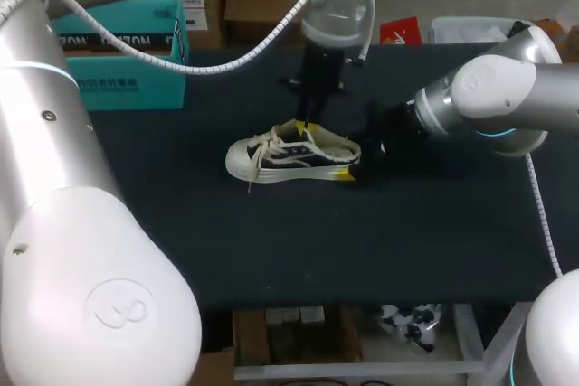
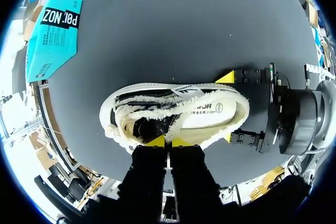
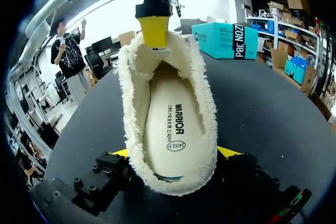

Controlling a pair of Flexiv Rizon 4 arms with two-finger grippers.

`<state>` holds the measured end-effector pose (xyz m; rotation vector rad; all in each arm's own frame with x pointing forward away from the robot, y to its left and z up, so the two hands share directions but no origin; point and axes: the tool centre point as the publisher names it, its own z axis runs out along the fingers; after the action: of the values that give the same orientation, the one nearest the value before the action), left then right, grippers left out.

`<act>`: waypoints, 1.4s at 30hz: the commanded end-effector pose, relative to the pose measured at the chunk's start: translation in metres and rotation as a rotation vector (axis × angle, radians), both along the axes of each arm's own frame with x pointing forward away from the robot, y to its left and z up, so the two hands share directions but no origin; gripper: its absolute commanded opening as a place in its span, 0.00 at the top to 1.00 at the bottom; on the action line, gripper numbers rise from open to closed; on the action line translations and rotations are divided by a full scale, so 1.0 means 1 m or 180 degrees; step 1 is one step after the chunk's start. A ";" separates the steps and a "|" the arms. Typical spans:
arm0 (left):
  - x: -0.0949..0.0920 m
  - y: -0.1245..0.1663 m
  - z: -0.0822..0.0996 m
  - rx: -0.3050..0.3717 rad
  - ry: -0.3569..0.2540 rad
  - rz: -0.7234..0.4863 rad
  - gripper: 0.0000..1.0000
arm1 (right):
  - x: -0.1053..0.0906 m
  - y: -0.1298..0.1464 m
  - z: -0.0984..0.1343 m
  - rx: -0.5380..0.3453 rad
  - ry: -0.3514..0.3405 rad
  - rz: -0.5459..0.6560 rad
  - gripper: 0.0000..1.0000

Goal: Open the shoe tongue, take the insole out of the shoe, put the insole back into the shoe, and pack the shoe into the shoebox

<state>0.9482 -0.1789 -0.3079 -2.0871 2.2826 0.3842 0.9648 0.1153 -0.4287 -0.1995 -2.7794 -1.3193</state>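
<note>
The shoe (image 1: 289,155) sits upright on its sole about mid-worktop (image 1: 362,250). Its long axis runs left to right, toe pointing left, heel right. It's a dark low-top with a white toe cap, white laces (image 1: 262,146) flopped loose over the front, and cream fleece lining all round the opening. The insole (image 3: 173,140) is in there, lying flat, with a line of dark print and a small oval stamp near the heel end.

The left claw (image 2: 168,141) comes straight down from above. Its yellow tips are pressed nearly together, pinching the fleecy edge of the shoe tongue (image 3: 157,56) at the front of the opening. That arm swings in from the left and over the far side of the worktop.

The right claw (image 3: 174,153) lies low and level, pointing left. It's spread wide around the heel, with one yellow tip against each side, so it's gripping the shoe. Its arm comes in from the right.

The teal shoebox (image 1: 127,51), with white lettering on its side, sits at the far left, well apart from the shoe.
</note>
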 end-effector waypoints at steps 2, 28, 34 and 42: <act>-0.021 0.030 0.004 -0.0499 -0.0250 0.0001 1.00 | 0.001 0.002 -0.009 0.0011 -0.0005 0.0002 1.00; -0.016 0.112 -0.017 -0.1759 -0.0699 0.0474 1.00 | 0.001 0.002 -0.009 0.0011 -0.0005 0.0002 1.00; -0.012 0.111 -0.024 -0.1839 -0.0637 0.0440 1.00 | 0.001 0.002 -0.009 0.0011 -0.0005 0.0002 1.00; -0.020 0.093 0.002 -0.1935 -0.0710 0.0070 0.71 | 0.001 0.002 -0.009 0.0011 -0.0005 0.0002 1.00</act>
<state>0.9356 -0.0854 -0.3148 -2.2571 2.4323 -0.5515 0.9648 0.1168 -0.4289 -0.1991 -2.7792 -1.3197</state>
